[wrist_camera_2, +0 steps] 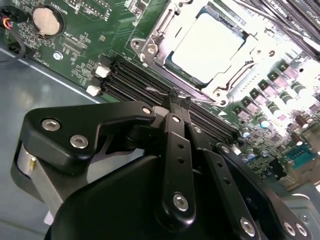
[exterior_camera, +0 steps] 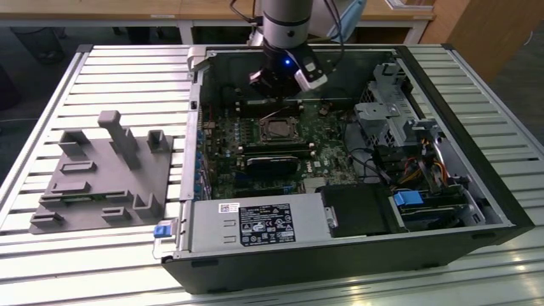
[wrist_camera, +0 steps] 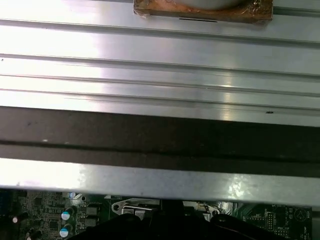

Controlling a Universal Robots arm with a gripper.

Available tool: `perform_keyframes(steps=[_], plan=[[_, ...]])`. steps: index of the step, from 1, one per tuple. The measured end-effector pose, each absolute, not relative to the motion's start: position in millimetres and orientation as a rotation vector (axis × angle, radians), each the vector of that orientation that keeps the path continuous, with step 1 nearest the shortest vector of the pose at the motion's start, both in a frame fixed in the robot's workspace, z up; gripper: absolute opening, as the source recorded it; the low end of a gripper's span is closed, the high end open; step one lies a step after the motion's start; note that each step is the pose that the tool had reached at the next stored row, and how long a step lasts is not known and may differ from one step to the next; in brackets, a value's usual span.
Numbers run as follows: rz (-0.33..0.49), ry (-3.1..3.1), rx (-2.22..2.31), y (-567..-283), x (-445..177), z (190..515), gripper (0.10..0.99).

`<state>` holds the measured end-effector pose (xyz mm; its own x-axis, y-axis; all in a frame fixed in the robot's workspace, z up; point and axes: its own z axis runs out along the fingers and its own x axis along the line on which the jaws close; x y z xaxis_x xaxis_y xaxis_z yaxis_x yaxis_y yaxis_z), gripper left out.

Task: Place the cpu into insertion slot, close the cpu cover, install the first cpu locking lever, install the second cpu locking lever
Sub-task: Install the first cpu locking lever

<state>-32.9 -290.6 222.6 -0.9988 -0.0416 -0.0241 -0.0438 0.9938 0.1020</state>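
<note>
Your gripper (exterior_camera: 285, 81) hangs inside the open computer case (exterior_camera: 476, 191), toward the far wall as the exterior view shows it, just beyond the insertion slot (exterior_camera: 278, 129) on the green motherboard (exterior_camera: 223, 167).

In the second wrist view the gripper's (wrist_camera_2: 176, 102) black fingers (wrist_camera_2: 172, 131) are pressed together, tips meeting with no gap; nothing is visibly held between them. The tips sit over the long black memory slots (wrist_camera_2: 132, 80), just beside the socket's near edge.

The cpu (wrist_camera_2: 209, 46) lies flat in the insertion slot (wrist_camera_2: 150, 50), its pale metal face up. The cpu cover (wrist_camera_2: 227, 82) is down around it, the silver frame bordering the chip on all visible sides. You cannot tell from these views whether either locking lever is latched.

A round coin battery (wrist_camera_2: 48, 20) sits on the board, well apart from the socket.

Outside the case, toward the exterior view's left, a grey fixture block (exterior_camera: 102, 175) rests on the slatted aluminium table (exterior_camera: 127, 70).

The first wrist view looks across the table's (wrist_camera: 160, 55) slats, with a strip of motherboard (wrist_camera: 40, 207) below the case edge.
</note>
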Motion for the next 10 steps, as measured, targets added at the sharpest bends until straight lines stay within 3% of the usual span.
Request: perform_keyframes(steps=[10], plan=[[0.16,3.115,-0.053,-290.1,-26.3,218.4,0.122]])
